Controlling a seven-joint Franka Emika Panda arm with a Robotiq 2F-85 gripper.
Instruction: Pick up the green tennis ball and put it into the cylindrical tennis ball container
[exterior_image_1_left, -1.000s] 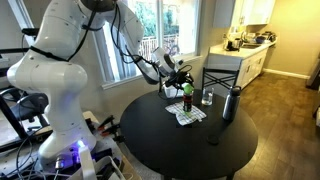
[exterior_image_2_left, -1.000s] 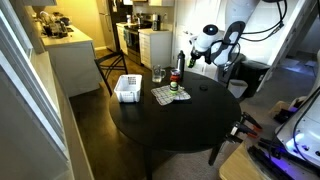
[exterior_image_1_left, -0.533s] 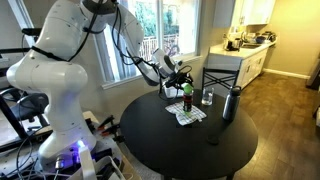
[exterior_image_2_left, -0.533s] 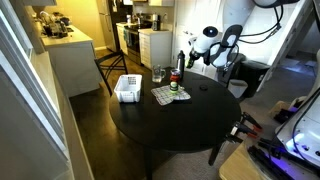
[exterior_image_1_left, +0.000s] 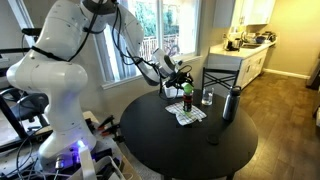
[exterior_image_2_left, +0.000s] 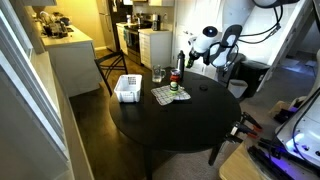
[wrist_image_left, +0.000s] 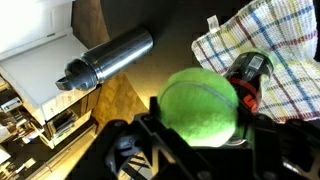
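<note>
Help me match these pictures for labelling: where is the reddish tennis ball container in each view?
In an exterior view: container just right of centre, on the checked cloth.
In an exterior view: container near centre, on the checked cloth.
Wrist view: container at right, partly behind the ball.
Shared landmark: the checked cloth under it.

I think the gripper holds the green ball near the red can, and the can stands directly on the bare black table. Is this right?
Not quite. The gripper does hold the ball near the can, but the can stands on a checkered cloth, not directly on the table. The wrist view shows it.
</note>
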